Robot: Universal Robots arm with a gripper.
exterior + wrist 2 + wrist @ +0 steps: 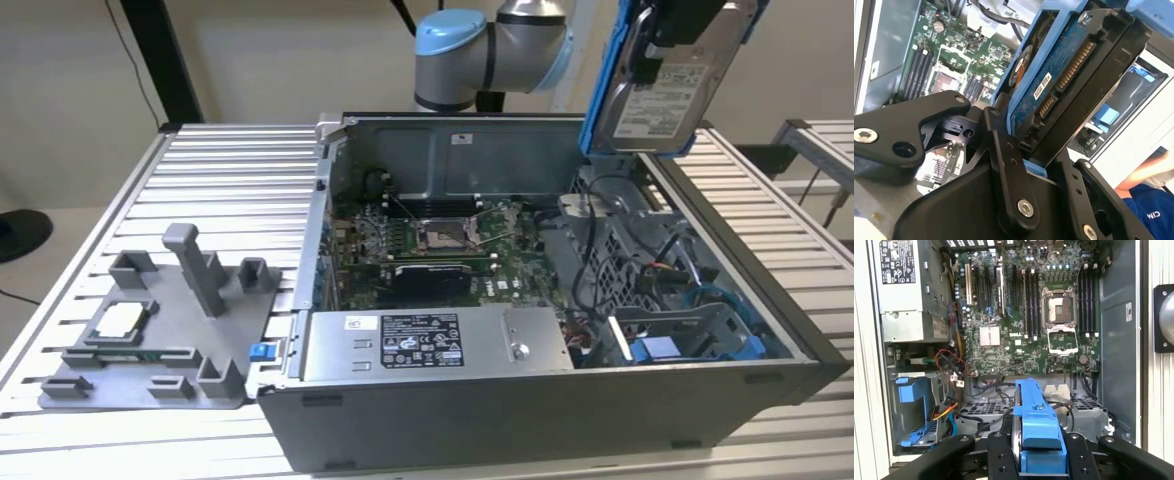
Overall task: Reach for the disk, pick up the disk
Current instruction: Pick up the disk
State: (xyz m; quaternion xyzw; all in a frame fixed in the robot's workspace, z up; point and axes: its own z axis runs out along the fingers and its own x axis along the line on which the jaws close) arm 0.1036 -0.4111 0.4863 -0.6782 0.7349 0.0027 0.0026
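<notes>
a robot arm [494,45] holds the disk [663,85] aloft over the open computer case [534,300], which sits on the slatted table [214,190]. the claw [1040,450] is pinched on the disk by its blue caddy rails, black fingers [1006,165] pressed against either side. the drive hangs edge-up and tilted, well clear of the case, its white label facing the exterior view and its connector edge and blue circuit board [1054,80] showing in the second wrist view.

the risk now looks to be a slip: the grip sits on one end of the plastic rail [1035,415], and a tilted load could pivot or slide out and fall into the open case below. loose cables [627,240] near the empty drive bay [694,335] could also snag a low pass.

the arm stands high at the far side of the case, wrist turned so the disk hangs nearly upright at the exterior view's right. a grey fixture plate [160,330] with a small chip [118,320] lies apart, at the exterior view's left.
</notes>
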